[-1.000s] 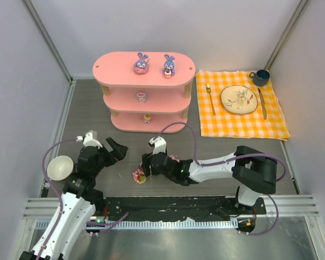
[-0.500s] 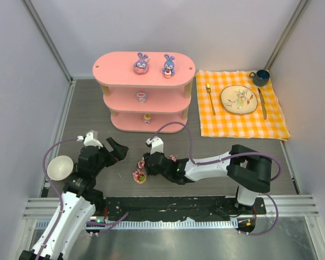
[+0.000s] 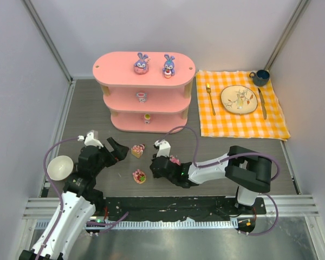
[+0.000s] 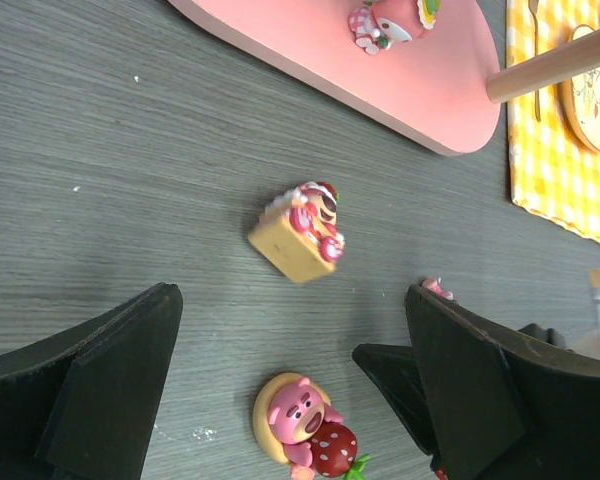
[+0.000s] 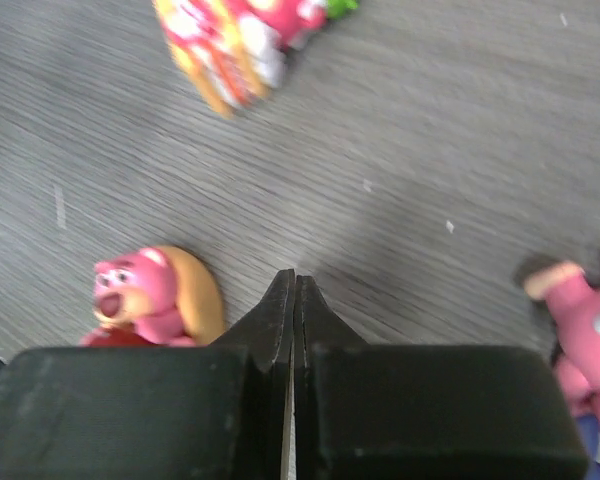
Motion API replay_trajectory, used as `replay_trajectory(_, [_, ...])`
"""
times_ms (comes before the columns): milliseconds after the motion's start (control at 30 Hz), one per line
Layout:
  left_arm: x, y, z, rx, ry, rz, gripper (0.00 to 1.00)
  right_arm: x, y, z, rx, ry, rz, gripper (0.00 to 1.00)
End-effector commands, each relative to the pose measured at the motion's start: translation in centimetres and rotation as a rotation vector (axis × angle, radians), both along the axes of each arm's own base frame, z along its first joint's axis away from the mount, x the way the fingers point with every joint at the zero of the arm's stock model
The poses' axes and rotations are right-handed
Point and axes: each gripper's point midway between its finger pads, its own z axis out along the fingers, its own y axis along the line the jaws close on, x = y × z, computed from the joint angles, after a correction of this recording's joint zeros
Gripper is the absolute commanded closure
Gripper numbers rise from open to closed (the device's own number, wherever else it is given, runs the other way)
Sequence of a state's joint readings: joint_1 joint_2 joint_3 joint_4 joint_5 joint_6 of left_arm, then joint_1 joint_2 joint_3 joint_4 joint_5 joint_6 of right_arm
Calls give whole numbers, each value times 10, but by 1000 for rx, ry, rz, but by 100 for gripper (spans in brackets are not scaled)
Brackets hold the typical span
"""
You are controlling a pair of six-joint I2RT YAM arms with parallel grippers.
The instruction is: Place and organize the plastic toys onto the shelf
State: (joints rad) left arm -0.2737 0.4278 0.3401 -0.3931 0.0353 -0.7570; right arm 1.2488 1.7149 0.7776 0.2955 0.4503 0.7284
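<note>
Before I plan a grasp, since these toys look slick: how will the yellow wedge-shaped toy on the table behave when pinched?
The wedge toy looks like smooth plastic, so probably stiff, light and slippery. Its angled sides might squirt it out of a pincer; the flatter faces seem safer. Flat-sided, it would likely slide rather than roll when pushed.

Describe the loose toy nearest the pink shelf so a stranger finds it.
From the pink three-tier shelf, come forward onto the grey table. It is the tan wedge-shaped toy with a red-and-white figure; the neighbouring pink bear toy has a round base.
</note>
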Motion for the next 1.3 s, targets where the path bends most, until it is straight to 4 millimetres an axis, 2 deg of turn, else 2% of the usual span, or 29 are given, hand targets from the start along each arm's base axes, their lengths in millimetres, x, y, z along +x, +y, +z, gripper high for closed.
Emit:
replay_trajectory(0, [6,-10,23,-51,-60,-31,0,5,0,15,174,29,-76,99])
replay_trajectory(200, [7,-13,15,-69,-49,-33,0,4,-2,8,195,63,-81,99])
replay_trajectory(333, [12,-15,10,-77,-49,-29,0,8,-9,19,206,31,-95,91])
replay_trajectory(400, [19,-17,11,-81,-72,-35,0,10,-14,32,215,6,-102,85])
replay_trajectory(467, [25,-17,0,-50,-40,-41,0,10,-18,47,229,-17,-104,81])
replay_trajectory(500, [31,-18,3,-40,-48,-41,0,10,-20,52,235,-23,-103,80])
replay_trajectory(533, [34,-18,-8,-15,-2,-44,0,10,-21,59,242,-32,-103,80])
replay_trajectory(567, [39,-17,-8,4,-3,-47,0,10,-25,61,234,-36,-105,79])
replay_trajectory(600, [44,-17,-7,14,-11,-46,0,11,-27,75,253,-56,-106,79])
replay_trajectory(633, [48,-16,-16,37,15,-37,0,11,-30,78,256,-62,-111,78])
replay_trajectory(700, [57,-15,-14,50,-6,-32,1,12,-36,92,262,-85,-113,78])
replay_trajectory(733, [60,-15,-19,59,6,-27,0,12,-38,97,268,-91,-116,78])
replay_trajectory(833, [72,-17,-13,55,-31,-20,0,12,-47,107,272,-109,-128,77])
replay_trajectory(1167, [97,-30,-28,96,-40,-60,2,10,-69,106,267,-113,-169,76])
replay_trajectory(1267, [97,-38,-38,103,-13,-90,7,10,-73,103,257,-113,-175,76])
